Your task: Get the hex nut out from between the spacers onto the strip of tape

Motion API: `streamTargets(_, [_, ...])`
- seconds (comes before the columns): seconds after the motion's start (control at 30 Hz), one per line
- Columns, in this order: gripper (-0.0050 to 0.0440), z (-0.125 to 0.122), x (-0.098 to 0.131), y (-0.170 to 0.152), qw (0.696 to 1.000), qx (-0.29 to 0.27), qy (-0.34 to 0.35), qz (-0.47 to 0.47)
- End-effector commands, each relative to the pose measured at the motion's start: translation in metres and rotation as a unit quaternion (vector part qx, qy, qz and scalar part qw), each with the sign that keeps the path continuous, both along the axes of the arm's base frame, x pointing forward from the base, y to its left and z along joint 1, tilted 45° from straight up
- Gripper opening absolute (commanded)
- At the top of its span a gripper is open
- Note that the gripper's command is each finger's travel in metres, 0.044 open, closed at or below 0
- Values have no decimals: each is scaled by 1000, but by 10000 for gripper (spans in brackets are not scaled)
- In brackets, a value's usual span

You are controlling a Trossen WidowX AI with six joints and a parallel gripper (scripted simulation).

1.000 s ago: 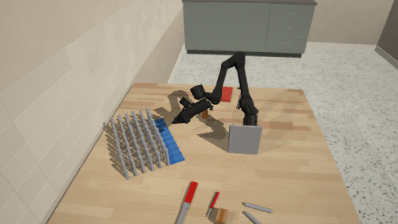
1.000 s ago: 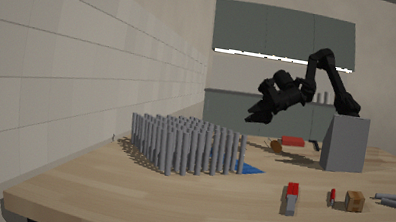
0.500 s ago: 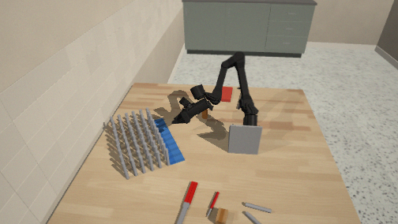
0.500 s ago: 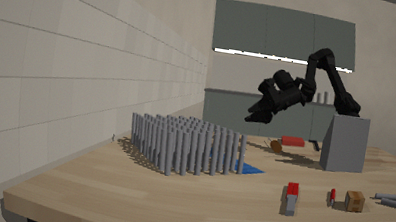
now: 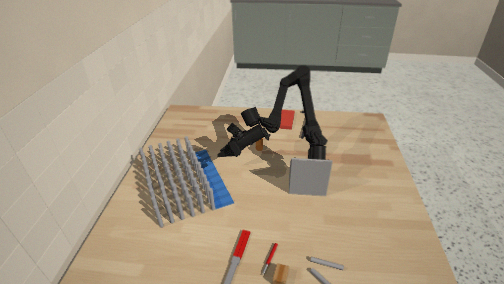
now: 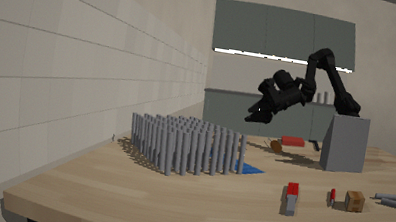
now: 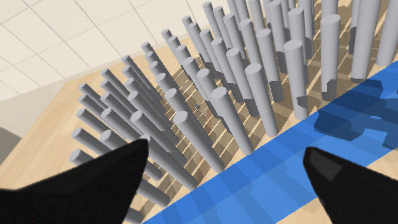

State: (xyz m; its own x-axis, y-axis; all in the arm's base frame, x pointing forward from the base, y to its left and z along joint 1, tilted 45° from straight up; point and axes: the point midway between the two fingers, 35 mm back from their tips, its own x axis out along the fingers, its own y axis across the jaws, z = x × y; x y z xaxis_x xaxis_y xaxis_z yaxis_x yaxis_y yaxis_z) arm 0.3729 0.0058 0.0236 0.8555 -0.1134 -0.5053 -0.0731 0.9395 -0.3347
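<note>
A grid of upright grey spacers point(image 5: 172, 180) stands at the left of the table; it also shows in the exterior view point(image 6: 186, 140) and fills the wrist view point(image 7: 215, 100). The blue tape strip point(image 5: 214, 177) lies along its right side point(image 7: 280, 170). A tiny dark speck point(image 7: 197, 106) sits between the spacers; I cannot tell if it is the hex nut. My gripper point(image 5: 222, 154) point(image 6: 252, 118) point(image 7: 225, 150) hangs open and empty in the air over the strip's far end, tilted toward the spacers. The hook pick's orange-brown handle point(image 5: 259, 145) point(image 6: 275, 146) lies on the table behind the gripper.
A grey box point(image 5: 310, 176) stands by the arm's base. A red block point(image 5: 287, 119) lies at the far side. Near the front edge lie two red-handled tools point(image 5: 239, 255) point(image 5: 270, 257), a brown cube point(image 5: 281, 273) and two loose grey spacers point(image 5: 325, 262).
</note>
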Motion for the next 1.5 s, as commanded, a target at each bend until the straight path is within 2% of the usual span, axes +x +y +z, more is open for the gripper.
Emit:
streamTargets(0.0, [400, 8, 5, 4, 1000, -1, -14, 5])
streamTargets(0.13, [400, 18, 10, -22, 996, 27, -4, -87])
streamTargets(0.2, [400, 35, 16, -43, 985, 53, -27, -164])
streamTargets(0.5, [400, 48, 7, -75, 955, 79, -22, -285])
streamTargets(0.6, [400, 44, 1, -79, 951, 76, -5, -301])
streamTargets(0.63, [400, 55, 2, -87, 939, 87, -25, -332])
streamTargets(1.07, [400, 92, -28, -128, 860, 103, -60, -495])
streamTargets(1.13, [400, 92, -28, -128, 860, 103, -60, -495])
streamTargets(1.17, [400, 92, -35, -130, 854, 95, -48, -509])
streamTargets(1.2, [400, 104, -37, -136, 837, 103, -74, -532])
streamTargets(1.47, [400, 135, -62, -155, 781, 99, -118, -606])
